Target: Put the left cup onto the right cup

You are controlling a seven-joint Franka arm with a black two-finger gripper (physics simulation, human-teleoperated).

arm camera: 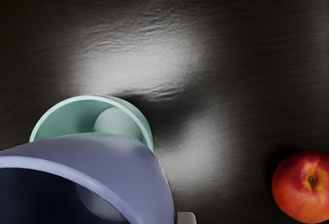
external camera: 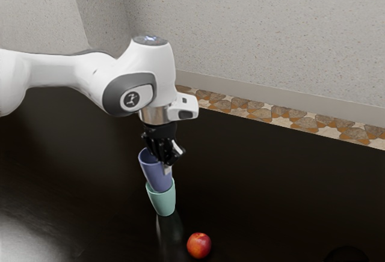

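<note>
Gripping the leaning purple cup by its rim with the claw, per the exterior view, base down in the green cup on the surface. From the wrist view, looking into that green cup's hollow. Apple nearer, toward the exterior view's right.

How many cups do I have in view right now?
2. The purple cup is held at its rim by the fingers, its base inside the green cup, which stands on the table near an apple.
</note>
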